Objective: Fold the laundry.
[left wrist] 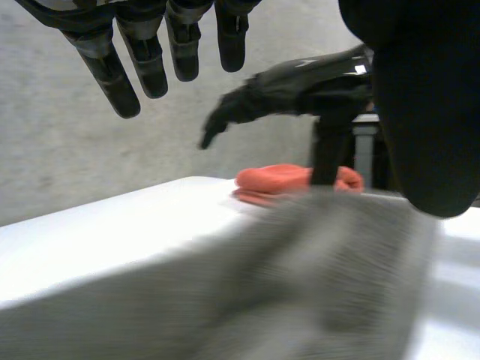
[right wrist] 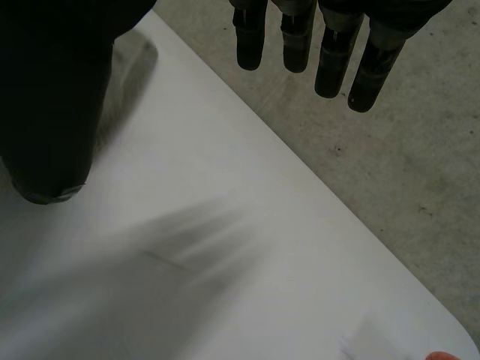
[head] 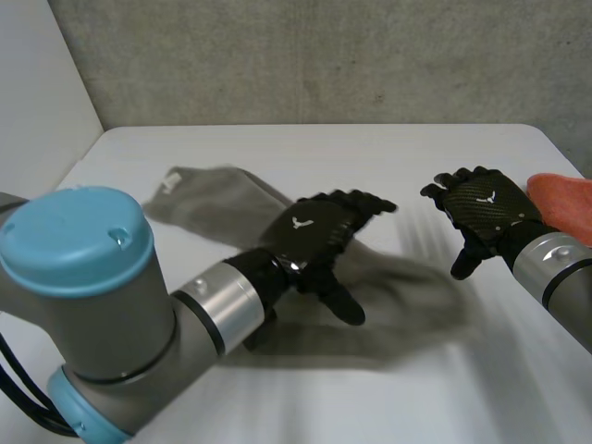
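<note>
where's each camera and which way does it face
Head view: behind the arms, looking down at the white table; both arms, left hand over the grey cloth, right hand.
Left wrist view: on that wrist, facing the right hand and orange cloth; own fingers.
Right wrist view: on that wrist, facing the table's edge and grey concrete; own fingers.
Head and left wrist share the orange cloth.

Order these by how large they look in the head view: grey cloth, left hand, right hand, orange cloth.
1. grey cloth, largest.
2. left hand and right hand, about alike.
3. orange cloth, smallest, but cut off by the picture's edge.
</note>
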Controlling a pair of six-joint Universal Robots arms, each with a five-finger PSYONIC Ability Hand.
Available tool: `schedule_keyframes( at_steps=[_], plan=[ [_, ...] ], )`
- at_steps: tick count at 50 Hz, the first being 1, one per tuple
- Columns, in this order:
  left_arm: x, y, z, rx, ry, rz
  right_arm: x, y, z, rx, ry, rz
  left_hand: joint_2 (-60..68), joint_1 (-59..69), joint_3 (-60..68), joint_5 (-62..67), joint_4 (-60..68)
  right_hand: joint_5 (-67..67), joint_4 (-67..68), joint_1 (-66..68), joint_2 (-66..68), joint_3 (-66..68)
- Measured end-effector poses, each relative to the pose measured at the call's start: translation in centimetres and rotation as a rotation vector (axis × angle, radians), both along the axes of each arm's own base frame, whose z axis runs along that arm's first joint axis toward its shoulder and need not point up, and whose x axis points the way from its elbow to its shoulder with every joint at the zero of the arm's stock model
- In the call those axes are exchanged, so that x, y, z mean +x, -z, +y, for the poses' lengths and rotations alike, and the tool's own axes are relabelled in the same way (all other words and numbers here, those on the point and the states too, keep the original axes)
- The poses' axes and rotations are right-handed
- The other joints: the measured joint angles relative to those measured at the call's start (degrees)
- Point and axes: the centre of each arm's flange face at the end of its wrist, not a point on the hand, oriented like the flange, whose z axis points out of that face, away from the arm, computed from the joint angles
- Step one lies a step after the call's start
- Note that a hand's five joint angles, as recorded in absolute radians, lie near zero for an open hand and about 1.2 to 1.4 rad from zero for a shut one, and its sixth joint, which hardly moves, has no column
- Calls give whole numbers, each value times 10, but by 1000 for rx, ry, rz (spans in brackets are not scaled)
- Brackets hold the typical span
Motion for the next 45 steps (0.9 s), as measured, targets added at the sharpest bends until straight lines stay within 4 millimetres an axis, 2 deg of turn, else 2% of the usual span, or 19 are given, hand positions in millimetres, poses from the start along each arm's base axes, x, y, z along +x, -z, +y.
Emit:
schedule_keyframes(
  at_steps=[3, 4, 5, 8, 13, 18, 24, 34, 40, 45],
  plan=[
    [12, 0, -25, -43, -93, -30, 0, 0, 0, 0, 0, 1, -1, 0, 0, 0, -1, 0, 0, 0, 0, 0],
    [12, 0, -25, -43, -93, -30, 0, 0, 0, 0, 0, 1, -1, 0, 0, 0, -1, 0, 0, 0, 0, 0],
    [26, 1, -49, -89, -183, -69, 1, 0, 1, 0, -2, 1, -1, 0, 0, 0, -1, 0, 0, 0, 0, 0],
    [46, 2, -76, -146, -292, -130, 1, 0, 2, 1, -6, 2, -1, 0, 0, 0, -1, 0, 0, 0, 0, 0],
    [75, 3, -109, -213, -409, -213, 2, 0, 4, 11, -10, 2, -1, 0, 0, 0, -1, 0, 0, 0, 0, 0],
    [88, 9, -131, -245, -455, -260, 3, 3, 10, 57, -14, 8, -1, 0, 0, 0, -1, 0, 0, 0, 0, 0],
    [91, 27, -155, -284, -458, -341, 1, 9, 18, 174, 5, 7, -1, 0, 0, 0, -1, 0, 0, 0, 0, 0],
    [88, 72, -199, -366, -383, -502, -7, 28, 22, 319, 80, 5, -1, 0, 0, 0, -1, 0, 0, 0, 0, 0],
    [82, 90, -212, -371, -325, -512, -9, 43, 26, 340, 86, 15, 3, 5, 2, 2, 2, 0, 0, 0, 0, 0],
    [76, 102, -218, -358, -302, -513, -9, 55, 25, 327, 85, 18, 50, 62, 44, 38, 51, 1, 2, 4, 2, 4]
  ],
)
